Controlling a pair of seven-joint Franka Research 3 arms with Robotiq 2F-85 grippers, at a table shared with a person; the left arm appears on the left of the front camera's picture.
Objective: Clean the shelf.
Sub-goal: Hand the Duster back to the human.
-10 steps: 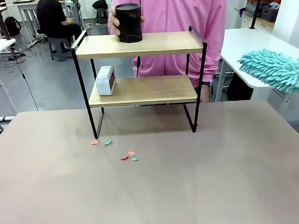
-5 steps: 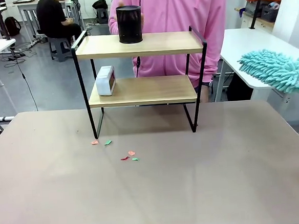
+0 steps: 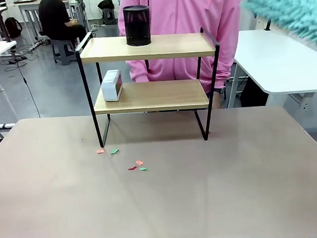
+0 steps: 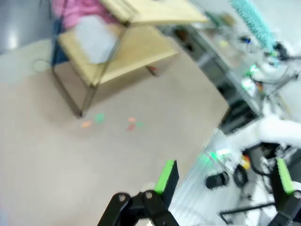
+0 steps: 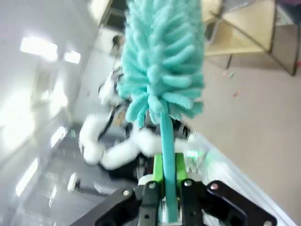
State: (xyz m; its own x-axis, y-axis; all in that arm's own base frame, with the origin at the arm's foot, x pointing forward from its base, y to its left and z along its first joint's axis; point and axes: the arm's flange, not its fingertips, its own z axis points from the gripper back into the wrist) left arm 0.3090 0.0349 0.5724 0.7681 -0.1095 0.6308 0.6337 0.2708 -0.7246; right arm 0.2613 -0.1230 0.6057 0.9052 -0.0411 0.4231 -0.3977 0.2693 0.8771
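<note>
The shelf [image 3: 169, 45] stands at the far side of the desk [image 3: 164, 205], just in front of a person in pink. It looks stiff but light, so a hard push may slide it. A black side rail is the place to hold it. The right hand [image 5: 167, 172] is clamped on the thin stick of a soft, fluffy duster [image 3: 286, 4], high up on the right. The left hand [image 4: 225, 176] looks wide apart and empty, though that view is blurry. A black cup [image 3: 137, 25] and a white box [image 3: 111, 85] sit toward the left of the boards, and the right halves are bare. The gap between the boards is low.
</note>
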